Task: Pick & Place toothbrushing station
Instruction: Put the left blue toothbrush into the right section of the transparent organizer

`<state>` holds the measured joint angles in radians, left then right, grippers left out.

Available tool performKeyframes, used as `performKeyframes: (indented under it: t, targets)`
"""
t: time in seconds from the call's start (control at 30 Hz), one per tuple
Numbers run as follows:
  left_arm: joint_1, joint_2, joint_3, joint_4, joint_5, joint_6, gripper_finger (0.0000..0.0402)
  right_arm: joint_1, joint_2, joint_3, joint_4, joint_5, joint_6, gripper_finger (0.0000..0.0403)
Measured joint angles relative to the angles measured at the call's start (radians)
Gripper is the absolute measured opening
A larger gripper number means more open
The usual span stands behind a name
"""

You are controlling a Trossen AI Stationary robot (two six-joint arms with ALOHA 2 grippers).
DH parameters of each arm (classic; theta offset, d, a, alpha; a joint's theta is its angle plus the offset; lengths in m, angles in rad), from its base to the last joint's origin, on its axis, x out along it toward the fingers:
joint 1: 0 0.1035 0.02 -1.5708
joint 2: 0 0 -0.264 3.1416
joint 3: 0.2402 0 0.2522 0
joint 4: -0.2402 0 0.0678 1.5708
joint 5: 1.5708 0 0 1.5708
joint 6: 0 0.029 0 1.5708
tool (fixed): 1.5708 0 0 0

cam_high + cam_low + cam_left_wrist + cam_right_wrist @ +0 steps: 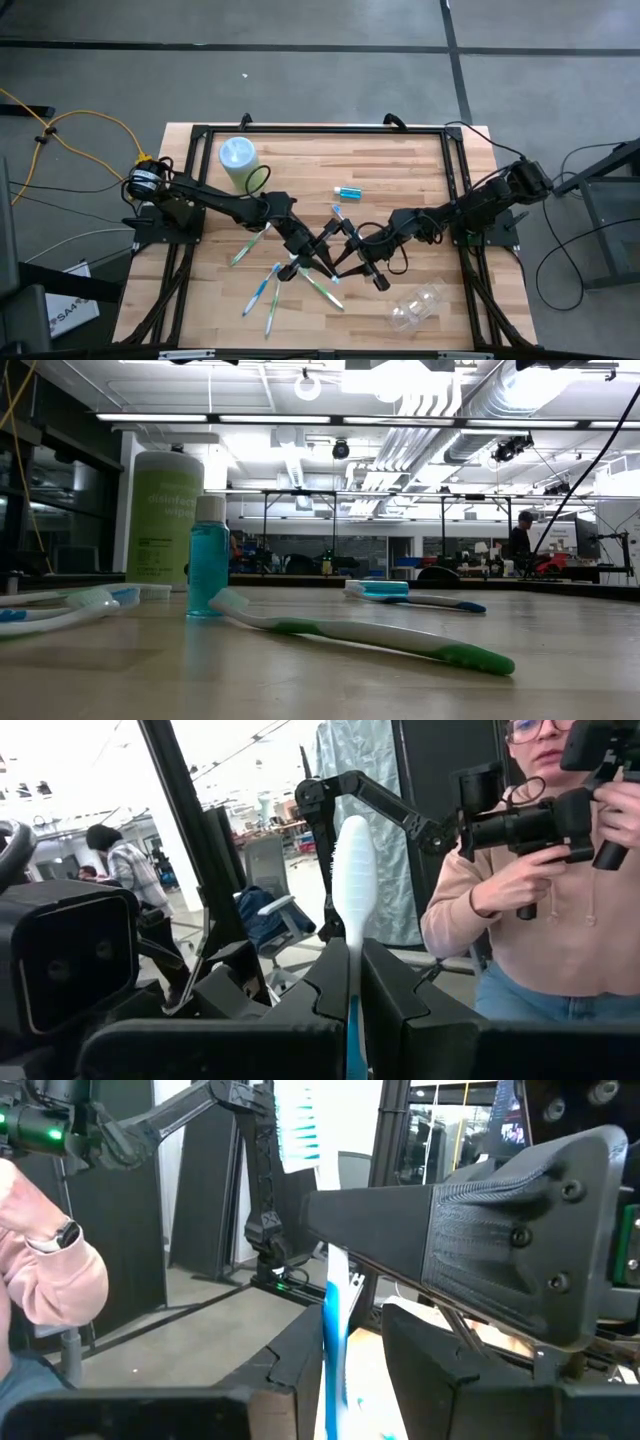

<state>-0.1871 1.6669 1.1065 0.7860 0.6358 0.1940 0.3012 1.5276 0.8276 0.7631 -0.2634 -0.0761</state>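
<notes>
Table [420, 160]: both arms meet at centre. Clear cup [418, 305] lies on its side near the front edge, on the right arm's side, below and to the right of both grippers.

Left gripper is clenched on a white/blue toothbrush [352, 900], long axis in line with its fingers, head outward. Right gripper surrounds the same toothbrush [335, 1320] without pinching it yet, held partway closed.

Judgement: right arm is nearer the cup. Spare brushes [262, 292] lie loose at front-left.
</notes>
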Motion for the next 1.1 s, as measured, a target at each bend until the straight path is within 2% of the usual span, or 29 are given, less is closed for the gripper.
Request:
performKeyframes:
  t: [1.1]
  targets:
    - [0.0,-0.001,0.0,0.009,-0.027,-0.013,0.0003,0.0,0.0,0.0,-0.018,-0.06,0.049,0.0098]
